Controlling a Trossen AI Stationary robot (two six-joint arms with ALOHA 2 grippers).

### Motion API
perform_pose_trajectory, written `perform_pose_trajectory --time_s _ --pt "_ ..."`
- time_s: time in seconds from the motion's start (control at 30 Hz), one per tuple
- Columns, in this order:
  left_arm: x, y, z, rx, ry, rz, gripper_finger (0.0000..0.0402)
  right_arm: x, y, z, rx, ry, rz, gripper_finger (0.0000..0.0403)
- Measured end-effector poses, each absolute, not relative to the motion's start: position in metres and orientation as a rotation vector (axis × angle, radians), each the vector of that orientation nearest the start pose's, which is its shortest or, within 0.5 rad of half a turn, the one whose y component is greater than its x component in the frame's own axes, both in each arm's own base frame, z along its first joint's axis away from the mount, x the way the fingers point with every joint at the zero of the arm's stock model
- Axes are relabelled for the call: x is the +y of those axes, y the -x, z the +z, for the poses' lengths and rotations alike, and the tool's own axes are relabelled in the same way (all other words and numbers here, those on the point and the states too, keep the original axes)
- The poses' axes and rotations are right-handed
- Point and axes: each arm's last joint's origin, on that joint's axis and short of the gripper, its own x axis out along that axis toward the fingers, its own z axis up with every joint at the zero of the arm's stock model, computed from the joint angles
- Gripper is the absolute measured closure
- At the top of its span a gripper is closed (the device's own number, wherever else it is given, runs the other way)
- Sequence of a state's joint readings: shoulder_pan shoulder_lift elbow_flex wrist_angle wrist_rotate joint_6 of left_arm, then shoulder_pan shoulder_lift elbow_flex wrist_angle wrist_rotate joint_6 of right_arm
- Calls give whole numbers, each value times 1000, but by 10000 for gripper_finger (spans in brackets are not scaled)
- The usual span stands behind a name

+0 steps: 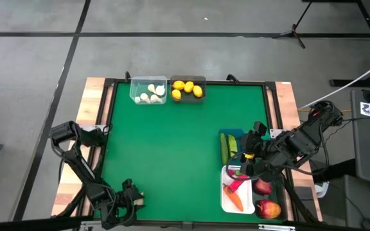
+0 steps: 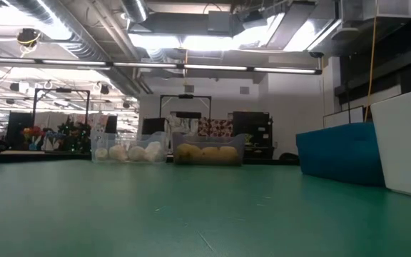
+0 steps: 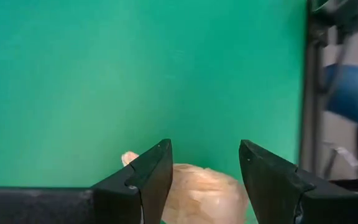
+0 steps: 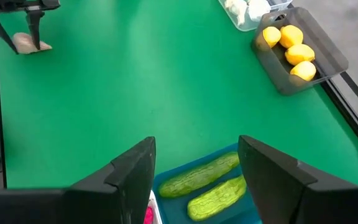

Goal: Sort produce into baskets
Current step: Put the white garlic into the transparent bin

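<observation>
Between the parted dark fingers of the left gripper (image 3: 204,180) lies one pale, lumpy, rounded piece (image 3: 201,193) on smooth green matting (image 3: 135,74). Just below the right gripper (image 4: 197,168), also parted, two bumpy green cucumbers (image 4: 207,183) fill a blue basket (image 4: 166,183).

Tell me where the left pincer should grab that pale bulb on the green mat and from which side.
Take the pale bulb across its rounded body, coming in at a slant from above. It lies on the green mat with its small tip pointing sideways, and the left pincer already straddles the body with open fingers, so closing there looks steadier than pinching the narrow tip.
</observation>
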State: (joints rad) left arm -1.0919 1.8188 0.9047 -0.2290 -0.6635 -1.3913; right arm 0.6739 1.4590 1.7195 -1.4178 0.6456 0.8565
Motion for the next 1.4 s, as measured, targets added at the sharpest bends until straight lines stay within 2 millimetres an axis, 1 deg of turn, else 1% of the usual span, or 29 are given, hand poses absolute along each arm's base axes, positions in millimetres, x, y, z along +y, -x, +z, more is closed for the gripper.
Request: perform_pose_trajectory --time_s 0.1,0.17,0.3,0.4,0.5,0.67,0.77,0.83,0.9,1.0,1.07,1.2,1.3,1.4 --pt "-265 -167 117 811 341 218 216 141 -205 404 824 -87 -348 173" --pt "-254 -173 116 808 276 282 216 141 -205 404 823 -86 -349 173" --pt "-231 -189 114 732 130 403 216 141 -205 404 818 -85 -352 173" --pt "-216 -205 127 668 56 442 216 141 -205 404 818 -85 -351 173" --pt "-203 -217 144 630 77 467 216 141 -205 404 818 -85 -351 173" --pt "-189 -222 170 546 286 525 219 141 -205 404 817 -87 -352 173" --pt "-190 -222 174 518 376 538 227 141 -205 404 817 -87 -352 173" --pt "-193 -220 172 527 387 528 234 141 -205 404 812 -83 -357 173" --pt "-197 -218 167 575 386 504 242 141 -205 404 811 -76 -356 173" --pt "-205 -214 168 613 302 425 252 141 -205 404 815 -56 -347 173" --pt "-208 -211 168 627 214 376 257 141 -205 404 816 -46 -343 173" --pt "-207 -212 168 660 30 322 264 141 -205 404 816 -41 -341 173" --pt "-205 -217 169 647 33 331 268 141 -205 404 815 -41 -341 173" --pt "-200 -220 168 667 2 334 266 141 -205 404 815 -41 -341 173"
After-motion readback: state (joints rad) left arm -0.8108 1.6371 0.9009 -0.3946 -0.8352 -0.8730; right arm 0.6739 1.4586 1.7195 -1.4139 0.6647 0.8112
